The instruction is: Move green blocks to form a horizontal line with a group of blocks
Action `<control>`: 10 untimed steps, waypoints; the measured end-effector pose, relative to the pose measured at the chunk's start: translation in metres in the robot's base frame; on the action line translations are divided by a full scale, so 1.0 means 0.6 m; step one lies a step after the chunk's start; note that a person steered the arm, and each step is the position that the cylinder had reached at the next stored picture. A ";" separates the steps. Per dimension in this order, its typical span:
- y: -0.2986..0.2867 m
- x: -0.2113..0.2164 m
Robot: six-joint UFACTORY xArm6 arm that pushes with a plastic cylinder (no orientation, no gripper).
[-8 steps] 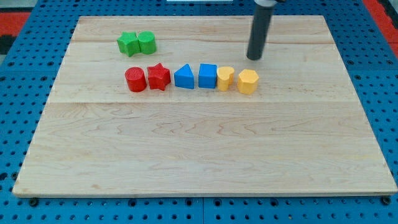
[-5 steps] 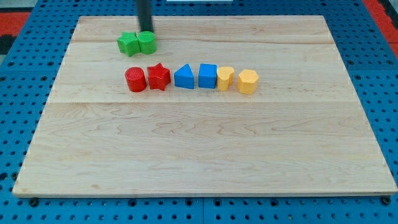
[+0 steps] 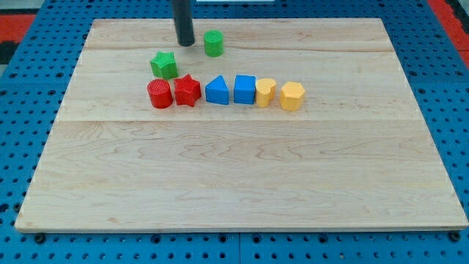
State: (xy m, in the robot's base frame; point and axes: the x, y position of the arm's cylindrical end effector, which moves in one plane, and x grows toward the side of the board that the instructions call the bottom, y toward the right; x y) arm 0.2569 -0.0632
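Note:
A green star block (image 3: 164,64) sits just above the red cylinder (image 3: 159,94) and red star (image 3: 187,90). A green cylinder (image 3: 213,43) stands apart near the view's top. My tip (image 3: 185,42) is between the two green blocks, left of the green cylinder and up-right of the green star, touching neither. The row continues rightward with a blue triangle (image 3: 216,91), a blue cube (image 3: 245,89), a yellow heart-like block (image 3: 265,92) and a yellow hexagon (image 3: 292,96).
The wooden board (image 3: 242,176) lies on a blue pegboard (image 3: 15,147). The row of red, blue and yellow blocks runs horizontally across the board's upper middle.
My tip swept from the view's right to the green pair and split it. The green star slid down-right toward the red blocks; the green cylinder slid right and up.

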 end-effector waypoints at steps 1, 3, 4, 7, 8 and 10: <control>0.145 0.000; 0.256 0.011; 0.369 0.005; 0.482 0.088; 0.557 0.145; 0.444 0.133</control>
State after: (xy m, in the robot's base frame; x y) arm 0.3368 0.2034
